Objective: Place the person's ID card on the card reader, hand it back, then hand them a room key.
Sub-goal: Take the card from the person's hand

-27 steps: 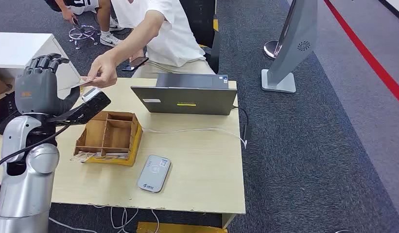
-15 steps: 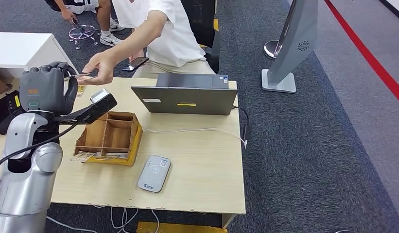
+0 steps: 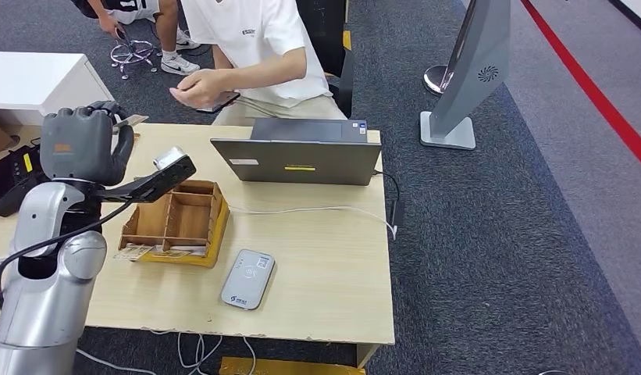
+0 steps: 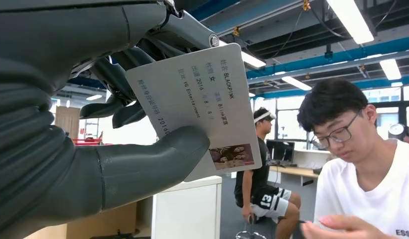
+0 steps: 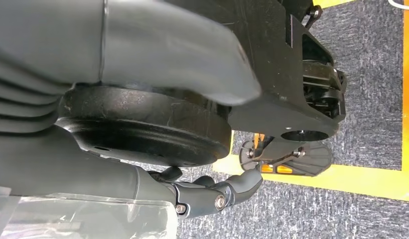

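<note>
The left hand (image 3: 81,144) is raised above the far left corner of the wooden table (image 3: 325,258), fingers curled in, and it pinches the ID card (image 3: 129,121) between the thick thumb (image 4: 157,162) and the darker fingers (image 4: 117,87) behind it. From the head view the card shows as a thin pale sliver jutting out of the top of the fist, its free end pointing away from the robot and a little to the right, toward the seated person (image 3: 258,51) in the white shirt. In the left wrist view the card's (image 4: 200,107) printed face is turned to the camera, with rows of text and a small photo near one corner; its long axis runs slantwise across the grip, with the thumb pressed on the edge nearer the wrist and most of the card standing free of the hand. The person's hand (image 3: 200,84) is apart from the card, held near their lap just over a dark phone. On the table a wooden divided tray (image 3: 176,223) sits just in front of the left forearm, the white card reader (image 3: 247,279) lies flat near the front edge to the right of the tray, and an open grey laptop (image 3: 297,156) stands at the far side. The right hand (image 5: 212,194) hangs low over grey carpet with a yellow stripe; its dark fingers look bent, though whether they are closed I cannot tell
</note>
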You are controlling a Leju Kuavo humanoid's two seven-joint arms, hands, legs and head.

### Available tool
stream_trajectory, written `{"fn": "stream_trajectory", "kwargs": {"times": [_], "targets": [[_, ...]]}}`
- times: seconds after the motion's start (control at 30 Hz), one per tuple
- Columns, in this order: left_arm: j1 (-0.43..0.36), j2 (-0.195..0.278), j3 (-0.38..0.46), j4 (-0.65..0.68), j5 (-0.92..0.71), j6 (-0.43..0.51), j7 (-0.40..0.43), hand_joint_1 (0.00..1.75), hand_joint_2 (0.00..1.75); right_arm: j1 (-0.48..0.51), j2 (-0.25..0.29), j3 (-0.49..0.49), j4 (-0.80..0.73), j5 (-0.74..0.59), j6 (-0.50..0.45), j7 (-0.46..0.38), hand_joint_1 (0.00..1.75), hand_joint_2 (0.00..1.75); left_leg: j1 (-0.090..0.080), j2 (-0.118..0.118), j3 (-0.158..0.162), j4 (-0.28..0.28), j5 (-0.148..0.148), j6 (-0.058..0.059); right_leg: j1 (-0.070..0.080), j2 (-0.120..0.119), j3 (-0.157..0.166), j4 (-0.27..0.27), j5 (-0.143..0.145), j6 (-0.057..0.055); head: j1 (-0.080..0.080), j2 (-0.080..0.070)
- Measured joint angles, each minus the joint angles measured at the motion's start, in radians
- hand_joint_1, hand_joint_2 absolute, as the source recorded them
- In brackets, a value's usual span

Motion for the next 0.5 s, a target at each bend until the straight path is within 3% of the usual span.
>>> {"fn": "stream_trajectory", "kwargs": {"times": [0.23,0.5], "targets": [[0.200,-0.015,-0.102,-0.167,-0.062,0.116,-0.051,1.75,1.75,0.000,0.000,0.017,0.000,0.000,0.000,0.004,0.00,0.00,0.000,0.000,-0.001,0.000,-0.001,0.000,0.000,0.000,-0.001,0.000,0.000,0.000,-0.001,0.000],[0.326,-0.037,-0.192,-0.130,-0.112,0.153,-0.050,1.75,1.75,-0.002,0.003,0.040,0.000,0.021,0.000,0.015,0.00,0.00,0.000,0.000,-0.001,0.000,-0.001,0.000,0.000,0.000,-0.001,0.000,0.000,0.000,-0.001,0.000]]}}
